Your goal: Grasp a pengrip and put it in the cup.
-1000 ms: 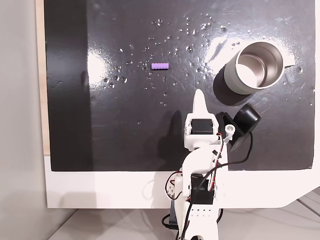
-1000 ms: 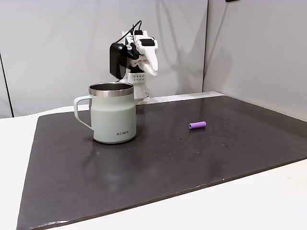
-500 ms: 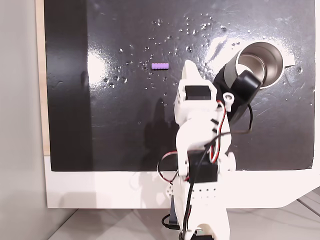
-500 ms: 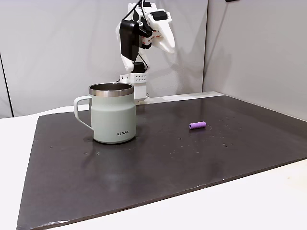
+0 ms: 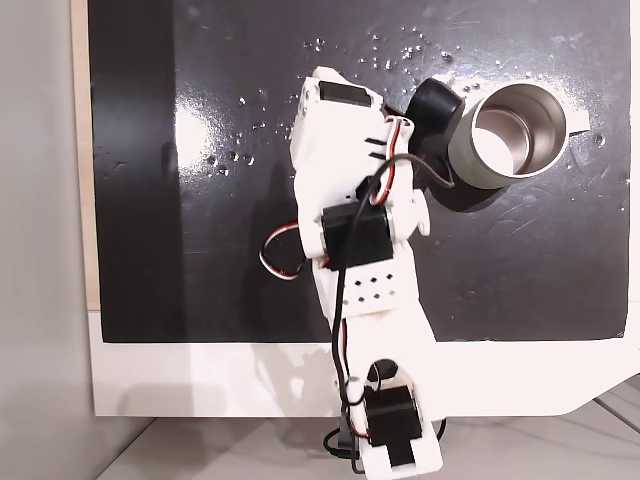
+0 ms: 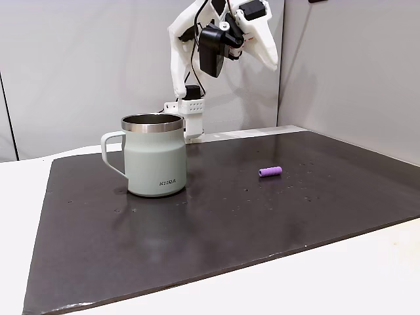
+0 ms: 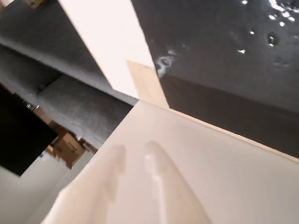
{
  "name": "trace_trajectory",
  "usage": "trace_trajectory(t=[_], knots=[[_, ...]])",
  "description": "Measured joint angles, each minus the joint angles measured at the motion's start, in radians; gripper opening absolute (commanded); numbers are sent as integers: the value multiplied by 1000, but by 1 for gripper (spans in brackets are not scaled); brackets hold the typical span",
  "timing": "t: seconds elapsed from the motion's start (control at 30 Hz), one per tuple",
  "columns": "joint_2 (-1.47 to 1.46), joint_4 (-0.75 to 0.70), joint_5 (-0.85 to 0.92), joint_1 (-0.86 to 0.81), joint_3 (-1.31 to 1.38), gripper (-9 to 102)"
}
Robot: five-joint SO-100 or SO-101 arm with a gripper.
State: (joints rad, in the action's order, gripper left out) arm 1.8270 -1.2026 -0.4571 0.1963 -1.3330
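The pengrip (image 6: 270, 171) lies on its side on the dark mat (image 6: 328, 197), well to the right of the cup (image 6: 155, 157) in the low fixed view, with bare mat all around it. From the top-down fixed view you cannot see it, because your white arm (image 5: 345, 190) stretches over that part of the mat. The cup (image 5: 505, 135) stands upright near the mat's far right corner there, its steel inside showing, with a black camera housing (image 5: 432, 108) on the arm just beside its rim.

In the low fixed view your gripper (image 6: 270, 60) hangs high in the air, well above the mat, behind and above the pengrip, touching nothing. Its white fingers (image 7: 163, 186) appear in the wrist view as two pale blurred shapes lying side by side with a gap showing between them, though they are closed with nothing between them. The wrist view also shows a wooden edge strip (image 7: 145, 86) beside the mat.
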Motion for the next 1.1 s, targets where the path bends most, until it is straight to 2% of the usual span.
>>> trace_trajectory(t=[0.17, 0.7, 1.1], knots=[[-201, -117, -58, -6, 199, 0], [-733, -146, -55, -31, 676, 0], [-917, -163, -78, -23, 729, 0]])
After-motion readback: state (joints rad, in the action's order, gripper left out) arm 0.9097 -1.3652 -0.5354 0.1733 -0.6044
